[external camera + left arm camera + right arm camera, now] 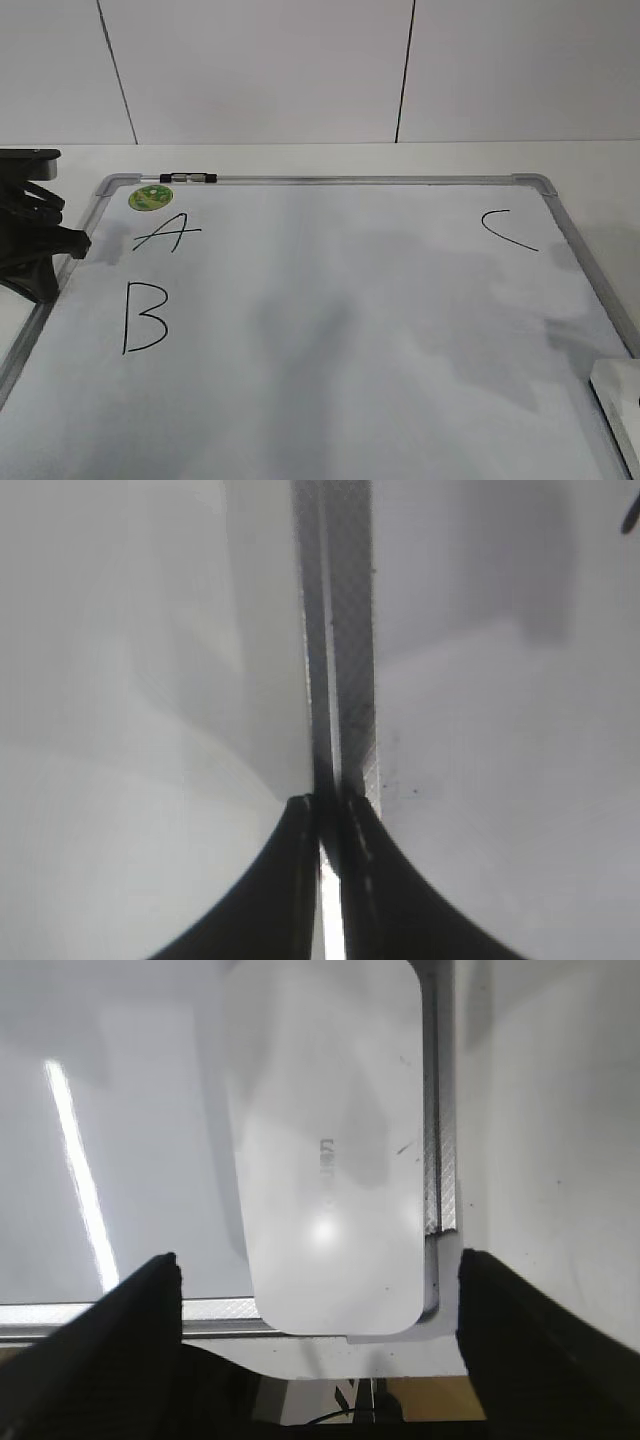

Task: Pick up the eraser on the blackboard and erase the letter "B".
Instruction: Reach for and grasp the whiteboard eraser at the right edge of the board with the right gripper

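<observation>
The blackboard [350,330] is showing a white face crossed by soft grey shadows, edged by a silver-grey metal frame [380,180] with a fine cross-hatched texture in the wrist views. The letter "B" [143,317] is standing out in thin black strokes, as are the slanted "A" [168,234] and the curved "C" [507,229]. A round sticker [150,197] is showing green with a paler yellowish centre. The eraser [325,1150] is appearing glossy white with faint grey embossed lettering and a bright highlight. The left gripper [331,810] and right gripper [320,1290] are both showing matte black fingers [525,1330]. The surrounding surface [590,165] is looking off-white, and the wall [260,70] is showing pale panels split by thin dark seams
</observation>
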Tool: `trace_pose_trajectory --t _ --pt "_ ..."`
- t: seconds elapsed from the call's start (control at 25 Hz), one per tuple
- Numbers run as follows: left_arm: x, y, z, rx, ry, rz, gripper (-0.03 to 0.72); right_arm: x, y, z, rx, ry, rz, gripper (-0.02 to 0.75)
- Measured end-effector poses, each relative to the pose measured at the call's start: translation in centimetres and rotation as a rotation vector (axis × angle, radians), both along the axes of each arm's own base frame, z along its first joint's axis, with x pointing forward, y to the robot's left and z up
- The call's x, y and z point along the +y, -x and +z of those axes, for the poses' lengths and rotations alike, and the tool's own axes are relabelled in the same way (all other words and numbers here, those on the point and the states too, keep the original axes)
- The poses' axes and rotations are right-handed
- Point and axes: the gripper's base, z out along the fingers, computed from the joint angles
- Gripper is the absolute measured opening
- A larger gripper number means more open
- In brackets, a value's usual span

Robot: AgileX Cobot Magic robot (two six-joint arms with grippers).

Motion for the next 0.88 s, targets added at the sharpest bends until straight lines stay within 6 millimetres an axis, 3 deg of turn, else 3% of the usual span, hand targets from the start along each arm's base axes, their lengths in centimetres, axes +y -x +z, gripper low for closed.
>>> trace_pose_trajectory --t 0.6,0.88 --pt "0.0 0.0 0.0 0.0 0.0 0.0 0.017 -0.4 -1.7 -1.6 -0.052 0.056 0.02 0.598" --pt "0.0 0.0 0.0 -0.002 0.0 0.0 0.016 -0.5 -0.4 -2.1 -0.151 0.048 -0.002 0.592"
